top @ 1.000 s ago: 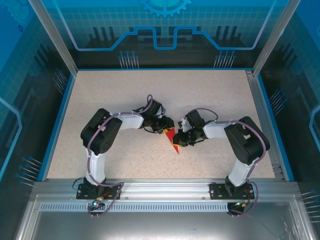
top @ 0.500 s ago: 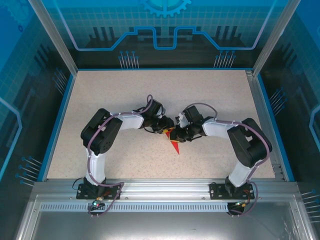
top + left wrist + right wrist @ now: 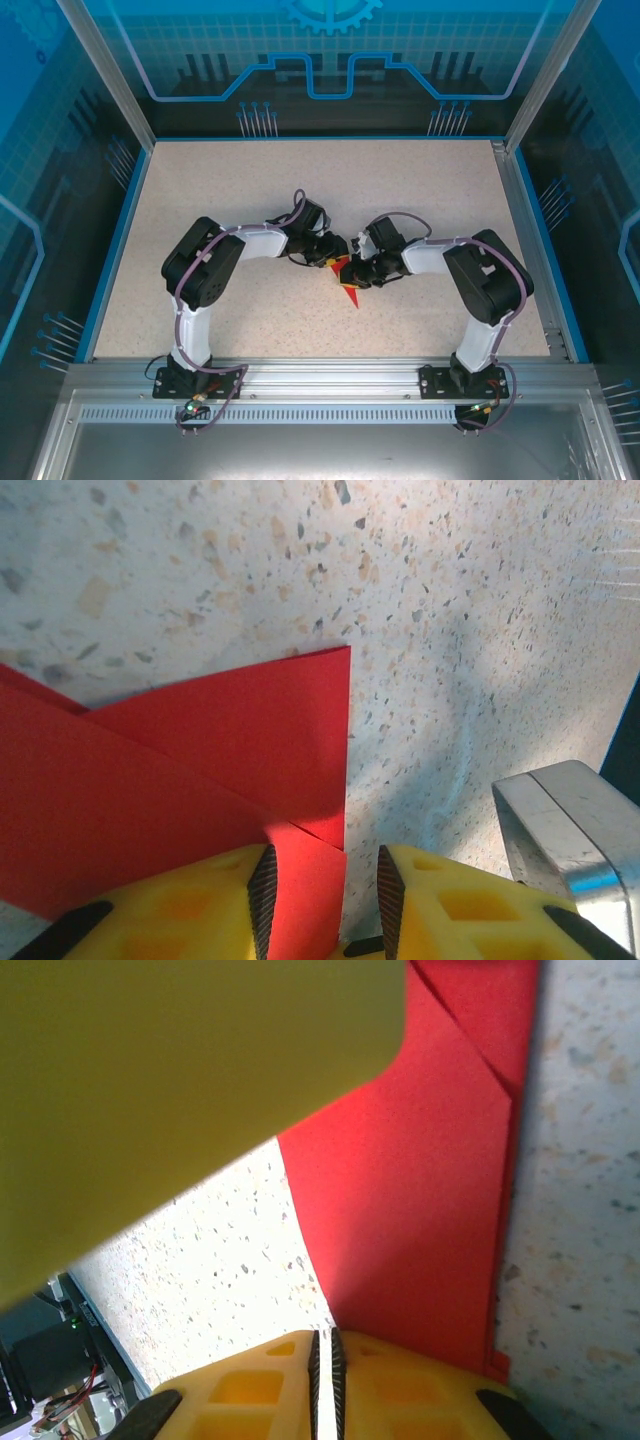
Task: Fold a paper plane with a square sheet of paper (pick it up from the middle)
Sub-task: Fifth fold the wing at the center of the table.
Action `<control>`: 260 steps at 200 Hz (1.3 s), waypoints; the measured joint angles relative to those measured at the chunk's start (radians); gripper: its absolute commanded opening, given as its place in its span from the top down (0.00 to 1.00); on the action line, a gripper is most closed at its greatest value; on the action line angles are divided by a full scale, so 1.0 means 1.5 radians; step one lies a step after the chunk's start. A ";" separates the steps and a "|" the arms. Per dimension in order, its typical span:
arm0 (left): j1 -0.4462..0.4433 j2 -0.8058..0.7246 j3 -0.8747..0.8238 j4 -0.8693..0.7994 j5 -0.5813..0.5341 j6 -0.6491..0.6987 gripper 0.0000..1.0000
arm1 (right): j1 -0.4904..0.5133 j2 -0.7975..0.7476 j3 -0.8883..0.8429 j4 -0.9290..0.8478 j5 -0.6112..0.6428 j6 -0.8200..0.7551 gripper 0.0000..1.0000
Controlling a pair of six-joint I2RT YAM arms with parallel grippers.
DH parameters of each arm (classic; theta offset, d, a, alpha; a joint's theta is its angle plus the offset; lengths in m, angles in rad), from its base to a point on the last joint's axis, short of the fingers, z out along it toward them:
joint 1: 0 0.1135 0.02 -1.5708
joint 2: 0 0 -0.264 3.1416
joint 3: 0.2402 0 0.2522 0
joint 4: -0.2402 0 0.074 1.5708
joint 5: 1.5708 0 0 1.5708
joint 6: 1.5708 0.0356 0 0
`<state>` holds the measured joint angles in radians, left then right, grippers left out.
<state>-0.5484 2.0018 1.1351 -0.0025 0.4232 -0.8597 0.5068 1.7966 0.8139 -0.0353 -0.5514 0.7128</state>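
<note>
Paper plane [image 3: 350, 290], a narrow pointed dart of bright red paper, lies flat near the middle of the speckled beige table [image 3: 220, 180], a little closer to the near edge than to the far one. Its sharp tip points toward the near edge. Two black robot arms reach in from the near edge and meet over its wider end. The left gripper [image 3: 333, 258] comes in from the left and the right gripper [image 3: 356, 272] from the right, and the two are just beside each other.

From the left wrist camera, the left gripper [image 3: 325, 865] has its yellow fingers [image 3: 190, 905] a little apart. A corner of the paper plane [image 3: 180, 770] lies in the gap between them, and one finger sits over the red sheet. Overlapping flaps with straight folded edges show on the paper, which ends in a clean vertical edge against the bare table [image 3: 450, 630]. A silvery metal block [image 3: 560, 820] sits at the lower right; I cannot tell what it belongs to.

From the right wrist camera, the right gripper [image 3: 322, 1345] has its yellow fingers [image 3: 410, 1390] almost together, with only a thin slit between them. The paper plane [image 3: 420, 1180] runs right up to those fingertips, but I cannot tell whether it is pinched. A large blurred yellow shape [image 3: 180, 1080] covers the upper left, close to the lens.
</note>
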 measured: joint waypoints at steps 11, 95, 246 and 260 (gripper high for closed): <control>0.000 0.000 0.000 0.000 0.000 -0.001 0.64 | 0.000 -0.002 -0.002 0.002 0.000 -0.005 0.84; 0.000 0.000 0.001 -0.002 -0.003 -0.002 0.64 | 0.001 -0.055 -0.055 -0.026 0.004 -0.045 0.83; 0.000 0.000 0.001 -0.002 -0.003 -0.002 0.64 | 0.004 -0.178 -0.067 -0.172 0.038 -0.077 0.80; 0.000 0.000 0.001 -0.002 -0.003 -0.002 0.64 | 0.007 -0.185 -0.050 -0.169 0.035 -0.074 0.81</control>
<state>-0.5480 2.0022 1.1358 -0.0055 0.4191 -0.8627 0.5175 1.5192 0.7395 -0.2882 -0.4984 0.6022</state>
